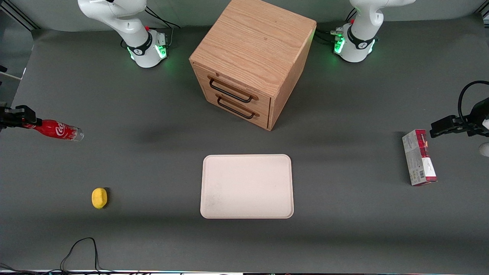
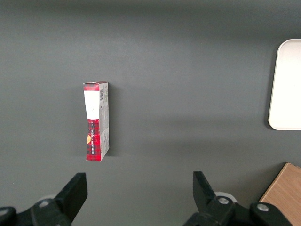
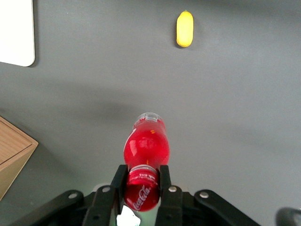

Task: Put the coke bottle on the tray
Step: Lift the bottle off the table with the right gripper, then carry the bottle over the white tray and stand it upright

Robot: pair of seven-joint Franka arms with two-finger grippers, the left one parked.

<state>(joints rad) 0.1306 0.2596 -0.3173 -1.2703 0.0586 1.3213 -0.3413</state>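
The coke bottle (image 1: 57,130), red with white script and a silvery base, is held by its cap end in my right gripper (image 1: 23,121) at the working arm's end of the table. It hangs nearly upright, base pointing down toward the table. In the right wrist view the gripper (image 3: 141,181) is shut on the bottle's (image 3: 146,141) red cap, one finger on each side. The cream-beige tray (image 1: 247,186) lies flat in the middle of the table, nearer the front camera than the cabinet, with nothing on it. A corner of the tray (image 3: 16,33) also shows from the wrist.
A wooden two-drawer cabinet (image 1: 252,61) stands at the table's middle, farther from the camera than the tray. A yellow lemon (image 1: 99,198) lies nearer the camera than the bottle. A red-and-white carton (image 1: 419,157) lies toward the parked arm's end. A black cable (image 1: 80,248) loops by the front edge.
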